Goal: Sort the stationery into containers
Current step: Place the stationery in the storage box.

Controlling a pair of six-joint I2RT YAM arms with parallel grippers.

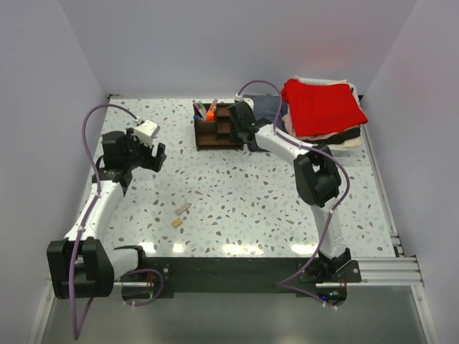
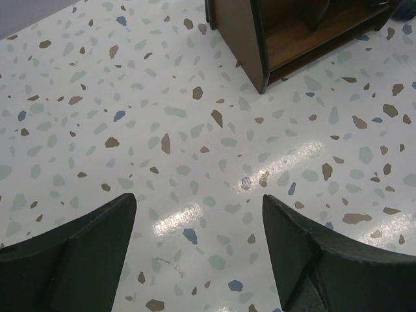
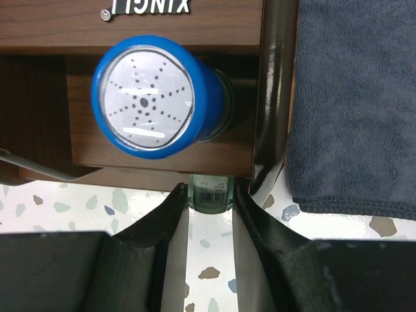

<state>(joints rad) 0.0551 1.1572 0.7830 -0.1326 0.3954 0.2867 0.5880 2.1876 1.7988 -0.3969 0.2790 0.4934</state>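
The dark brown wooden organizer [image 1: 217, 131] stands at the back middle of the table, with several pens [image 1: 206, 110] upright in its rear compartments. My right gripper [image 1: 241, 119] hangs over its right end. In the right wrist view that gripper [image 3: 209, 192] is shut on a pale green piece [image 3: 209, 197] with a barcode label, held at the organizer's [image 3: 162, 153] edge. A blue-capped cylinder [image 3: 144, 94] stands in the compartment just beyond. Two small tan blocks [image 1: 183, 209] [image 1: 177, 223] lie on the table's near middle. My left gripper [image 1: 152, 153] [image 2: 198, 208] is open over bare table at the left.
A pile of folded cloths, red on top [image 1: 323, 104], sits at the back right. A dark blue cloth [image 3: 354, 97] lies right beside the organizer's [image 2: 286, 39] right wall. The terrazzo table [image 1: 237, 193] is walled at the back and sides.
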